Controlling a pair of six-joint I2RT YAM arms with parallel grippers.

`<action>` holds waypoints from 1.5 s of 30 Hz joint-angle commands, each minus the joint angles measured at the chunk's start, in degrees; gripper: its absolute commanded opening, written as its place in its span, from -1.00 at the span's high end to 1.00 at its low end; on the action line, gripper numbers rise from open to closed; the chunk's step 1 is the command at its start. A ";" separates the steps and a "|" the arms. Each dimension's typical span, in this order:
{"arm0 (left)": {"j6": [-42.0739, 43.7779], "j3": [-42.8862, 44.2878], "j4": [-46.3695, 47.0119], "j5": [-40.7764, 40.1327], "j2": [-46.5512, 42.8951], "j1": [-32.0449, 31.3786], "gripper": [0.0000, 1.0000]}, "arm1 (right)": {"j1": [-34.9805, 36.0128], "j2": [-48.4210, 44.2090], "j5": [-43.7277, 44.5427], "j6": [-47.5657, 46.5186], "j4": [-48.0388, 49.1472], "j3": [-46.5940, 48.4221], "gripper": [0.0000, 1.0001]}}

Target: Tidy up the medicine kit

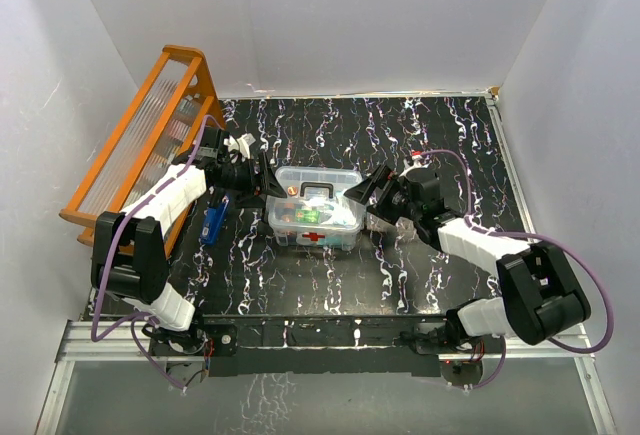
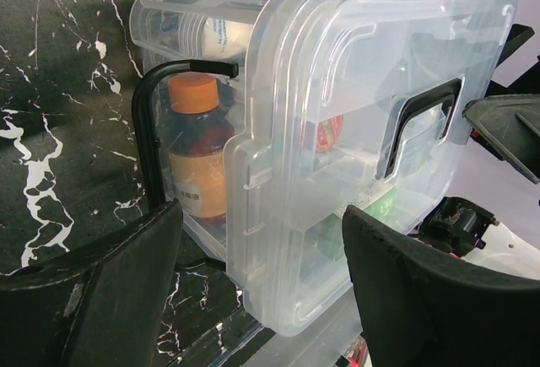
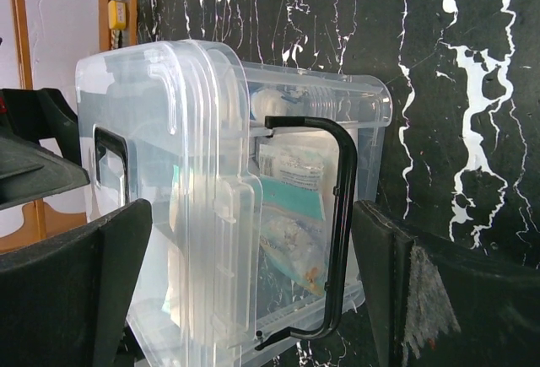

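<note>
Black-and-white left arm (image 1: 165,200): rises from its base at the near-left corner, bends at the elbow and reaches forward and inward, wrist turned toward the middle of the counter.
Left tool (image 1: 262,180): released, its fingers spread and level with the left end of the medicine kit; the left wrist view shows bare counter between one finger and the box.
Medicine kit (image 1: 315,205): clear plastic box, upright at mid-counter, directly between the two tools; red cross (image 1: 314,238) on the near side.
Lid (image 2: 380,89): clear, seated on the box, with a dark handle (image 2: 418,126) in its middle.
Contents: an orange-capped bottle (image 2: 196,143) at the left end, pale packets at the right end, seen through the walls.
Bail (image 3: 337,215): a black wire clasp on each end of the box.
Right tool (image 1: 368,205): released, fingers spread wide, the kit's right end between them.
Right arm (image 1: 480,240): comes from the near-right base, folded at the elbow, forearm pointing left at the kit.
Counter (image 1: 450,135): black marble pattern with white veins.
Rack (image 1: 140,145): orange wood, tilted at the far left; a blue object (image 1: 212,223) lies beside it.
Walls (image 1: 380,25): plain white on three sides.
</note>
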 commanded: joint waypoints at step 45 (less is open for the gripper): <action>11.59 10.42 7.49 -15.37 -7.52 -9.06 -0.94 | -4.67 -3.55 -4.01 24.87 46.37 -24.04 -0.97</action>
